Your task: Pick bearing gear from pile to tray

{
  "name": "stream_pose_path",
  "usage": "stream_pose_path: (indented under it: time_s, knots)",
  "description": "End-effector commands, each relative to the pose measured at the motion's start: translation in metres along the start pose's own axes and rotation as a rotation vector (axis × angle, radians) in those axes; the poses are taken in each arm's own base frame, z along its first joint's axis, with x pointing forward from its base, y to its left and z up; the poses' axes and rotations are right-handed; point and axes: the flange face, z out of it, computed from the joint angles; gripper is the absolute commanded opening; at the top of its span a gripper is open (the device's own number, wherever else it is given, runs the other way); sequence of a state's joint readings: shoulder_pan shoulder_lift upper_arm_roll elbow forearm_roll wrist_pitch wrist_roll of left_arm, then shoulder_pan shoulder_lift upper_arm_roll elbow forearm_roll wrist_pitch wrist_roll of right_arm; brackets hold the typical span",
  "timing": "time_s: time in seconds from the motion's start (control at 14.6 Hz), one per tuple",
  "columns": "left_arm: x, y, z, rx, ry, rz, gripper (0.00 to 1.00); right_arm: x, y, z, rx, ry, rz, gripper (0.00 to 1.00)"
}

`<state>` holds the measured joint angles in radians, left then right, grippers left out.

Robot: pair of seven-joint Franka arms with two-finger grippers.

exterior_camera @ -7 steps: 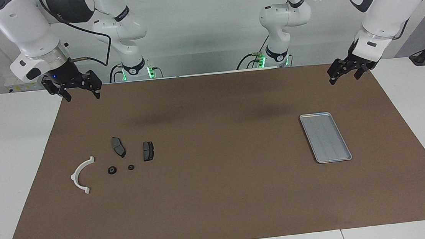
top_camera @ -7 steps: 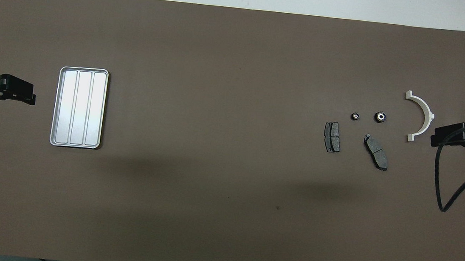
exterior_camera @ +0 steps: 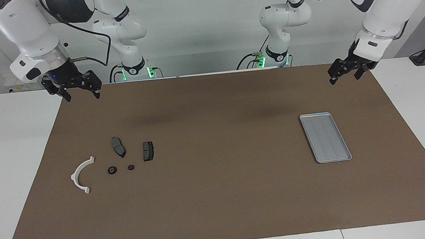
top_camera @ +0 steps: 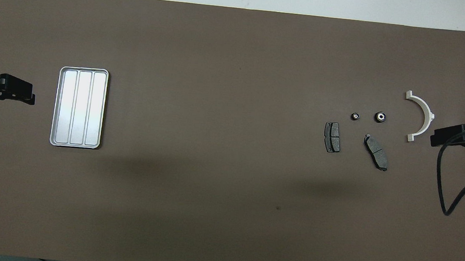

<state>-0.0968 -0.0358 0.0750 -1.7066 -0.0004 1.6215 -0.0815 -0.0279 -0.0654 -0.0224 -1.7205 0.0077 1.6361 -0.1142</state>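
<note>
you see both arms wait raised: left gripper point(exterior_camera: 342, 74) spread open near the flat ridged silver-grey metal tray point(exterior_camera: 344, 142), right gripper point(exterior_camera: 80, 90) spread open near the pile of small loose parts point(exterior_camera: 116, 162).

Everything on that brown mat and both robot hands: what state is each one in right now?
Tray: empty, flat on the mat.
White curved arc: lying loose.
Two brake pads: lying flat, apart.
Larger black round piece: on the mat, untouched.
Smaller black round piece: on the mat, untouched.
Right gripper: raised, jaws open, holding nothing.
Left gripper: raised, jaws open, holding nothing.
</note>
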Motion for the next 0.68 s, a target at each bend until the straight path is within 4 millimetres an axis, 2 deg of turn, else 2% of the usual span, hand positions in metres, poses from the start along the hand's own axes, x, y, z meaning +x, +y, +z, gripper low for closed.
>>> stream_pose_path:
  time_s: [0.0, 0.14, 0.27, 0.48, 0.62]
  knots:
    - [-0.002, 0.001, -0.001, -0.011, -0.007, 0.003, 1.0, 0.017, 0.027, 0.042, 0.0, 0.026, 0.001, 1.0]
    - [-0.002, 0.0, -0.002, -0.011, -0.007, 0.001, 1.0, 0.048, 0.037, 0.092, -0.003, 0.021, 0.01, 1.0]
    - [-0.002, 0.001, -0.002, -0.01, -0.007, 0.004, 1.0, 0.07, 0.04, 0.136, -0.009, 0.017, 0.007, 0.99]
    - [-0.003, 0.005, -0.002, -0.01, -0.008, 0.009, 1.0, 0.087, 0.042, 0.181, -0.011, 0.015, 0.004, 0.99]
    - [-0.001, 0.008, -0.003, -0.008, -0.001, 0.015, 1.0, 0.094, 0.04, 0.203, -0.011, 0.013, 0.0, 0.99]
